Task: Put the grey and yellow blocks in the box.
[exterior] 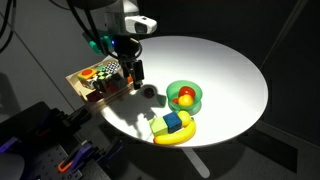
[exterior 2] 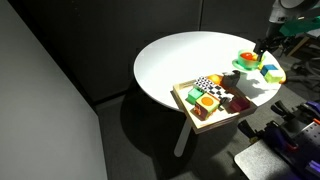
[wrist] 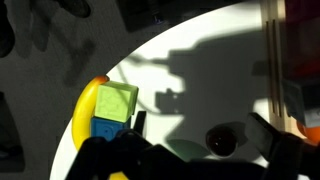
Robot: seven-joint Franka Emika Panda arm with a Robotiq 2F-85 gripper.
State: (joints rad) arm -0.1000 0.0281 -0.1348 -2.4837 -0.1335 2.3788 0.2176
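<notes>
My gripper (exterior: 132, 78) hangs open and empty above the white round table (exterior: 220, 70), just beside the wooden box (exterior: 88, 90). It also shows in an exterior view (exterior 2: 262, 47). In the wrist view a small dark red-brown round block (wrist: 222, 140) lies on the table between my fingers (wrist: 205, 132), nearer one finger; it also shows in an exterior view (exterior: 150, 92). The box (exterior 2: 190, 112) holds several coloured blocks, one yellow-orange (exterior 2: 207, 103). I cannot tell whether that is the yellow block.
A green bowl (exterior: 196, 103) with red and yellow fruit stands mid-table. A banana (exterior: 178, 139) lies near the table's edge with a green block (wrist: 117, 102) and a blue block (wrist: 108, 130) against it. The box's rim (wrist: 270, 60) runs along one side of the wrist view.
</notes>
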